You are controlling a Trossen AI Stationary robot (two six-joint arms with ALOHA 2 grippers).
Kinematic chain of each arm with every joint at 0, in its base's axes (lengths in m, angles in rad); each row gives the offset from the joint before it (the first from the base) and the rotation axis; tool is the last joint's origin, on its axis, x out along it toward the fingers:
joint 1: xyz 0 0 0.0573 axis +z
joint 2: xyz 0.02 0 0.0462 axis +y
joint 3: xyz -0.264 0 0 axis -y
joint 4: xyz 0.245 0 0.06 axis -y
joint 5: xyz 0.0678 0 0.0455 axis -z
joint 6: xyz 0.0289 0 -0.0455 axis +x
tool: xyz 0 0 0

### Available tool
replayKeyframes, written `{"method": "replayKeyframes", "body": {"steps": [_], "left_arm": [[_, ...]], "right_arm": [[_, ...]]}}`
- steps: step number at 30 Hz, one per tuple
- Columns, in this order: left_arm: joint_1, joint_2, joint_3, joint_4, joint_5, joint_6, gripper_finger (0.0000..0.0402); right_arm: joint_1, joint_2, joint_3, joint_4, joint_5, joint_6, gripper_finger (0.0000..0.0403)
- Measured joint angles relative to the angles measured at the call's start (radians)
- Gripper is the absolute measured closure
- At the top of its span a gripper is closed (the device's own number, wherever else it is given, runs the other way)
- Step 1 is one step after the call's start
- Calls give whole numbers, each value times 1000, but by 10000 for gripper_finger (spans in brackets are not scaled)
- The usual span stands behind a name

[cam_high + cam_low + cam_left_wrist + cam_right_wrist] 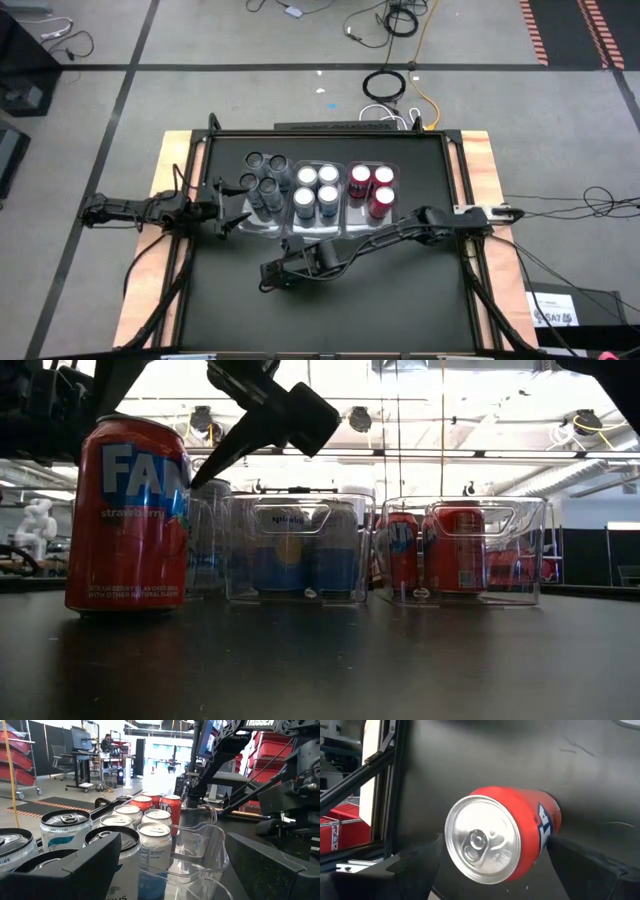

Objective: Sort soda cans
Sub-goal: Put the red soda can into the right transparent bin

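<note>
One red soda can stands upright on the table near its near edge. Its silvery top shows near the middle of the right wrist view. My right gripper is open above it with a finger on each side; one finger slants down beside the can's upper wall, and I see no touch. From above, the gripper hides the can. My left gripper is open at the table's left, next to the dark grey cans. Blue-silver cans and red cans stand in clear bins.
Three clear bins stand in a row across the table's middle: a left one, a middle one and a right one. Four dark grey cans stand in the left bin. Bare black tabletop lies to the near right.
</note>
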Motion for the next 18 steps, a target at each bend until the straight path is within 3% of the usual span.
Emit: {"method": "replayKeyframes", "body": {"steps": [13, 18], "left_arm": [[0, 0, 0, 0, 0, 0, 36], [0, 0, 0, 4, 0, 0, 36]], "right_arm": [[-41, 30, 1, 62, -10, -62, 55], [-53, 45, 3, 68, -80, -68, 55]]}}
